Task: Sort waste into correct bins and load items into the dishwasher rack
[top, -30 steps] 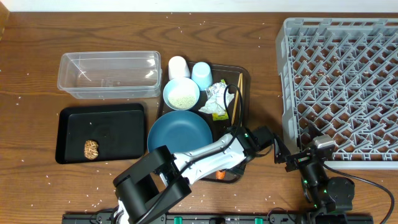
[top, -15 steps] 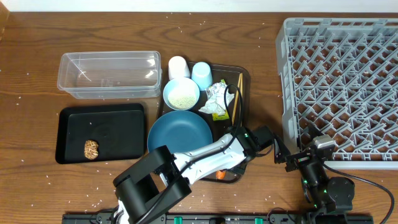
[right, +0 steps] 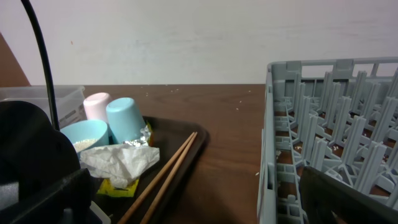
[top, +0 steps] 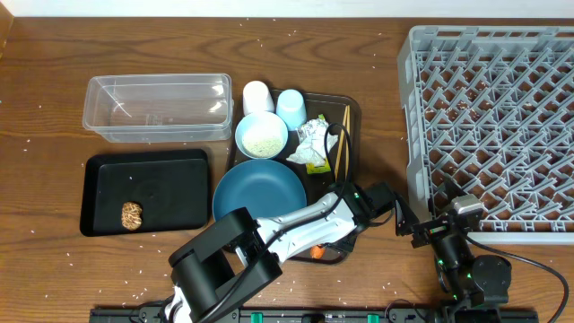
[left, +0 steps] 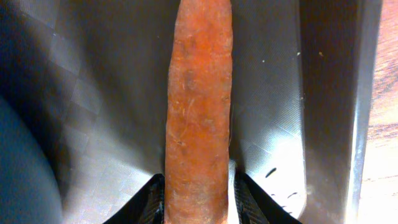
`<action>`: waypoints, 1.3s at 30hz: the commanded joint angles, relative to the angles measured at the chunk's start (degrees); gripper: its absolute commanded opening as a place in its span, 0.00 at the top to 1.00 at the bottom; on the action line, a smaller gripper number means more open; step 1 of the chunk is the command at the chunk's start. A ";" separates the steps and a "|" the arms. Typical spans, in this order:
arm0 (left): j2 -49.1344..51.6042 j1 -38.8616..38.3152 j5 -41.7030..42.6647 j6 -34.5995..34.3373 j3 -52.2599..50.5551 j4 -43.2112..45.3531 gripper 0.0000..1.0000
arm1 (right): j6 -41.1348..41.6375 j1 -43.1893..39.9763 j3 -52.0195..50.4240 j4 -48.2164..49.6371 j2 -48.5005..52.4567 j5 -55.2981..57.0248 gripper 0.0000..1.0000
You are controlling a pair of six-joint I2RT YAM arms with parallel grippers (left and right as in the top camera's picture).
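Left gripper (left: 199,210) open around orange carrot (left: 199,106) lying on brown serving tray (left: 273,124), near-right corner. Right gripper (top: 406,224) spread, empty, at near-left corner of dishwasher rack (top: 502,108).

No words, numbers or brand names can be read anywhere. The crumpled wrapper (top: 313,144) on the brown tray has some yellow-green print on it, best seen from the right wrist view (right: 115,184), but it is too small and too folded to make out any letters.
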 commanded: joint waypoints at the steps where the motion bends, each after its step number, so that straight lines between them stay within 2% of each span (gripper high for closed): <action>1: 0.59 0.09 -0.09 0.37 -0.61 -0.11 0.64 | -0.44 0.50 -0.09 -0.22 -0.24 0.15 0.01; 5: 0.59 0.09 -0.07 0.50 -0.59 -0.22 0.64 | -0.46 0.50 -0.09 -0.24 -0.24 0.15 0.01; 11: 0.59 0.09 0.66 5.35 0.11 -3.43 0.63 | -0.46 0.50 -0.09 -0.24 -0.24 0.15 0.01; 28: 1.40 0.09 1.31 5.75 -0.55 -2.58 0.64 | -0.46 0.50 -0.09 -0.24 -0.24 0.15 0.01; 39: 1.16 0.09 1.27 6.01 0.74 -4.09 0.75 | -0.46 0.50 -0.09 -0.22 -0.24 0.15 0.01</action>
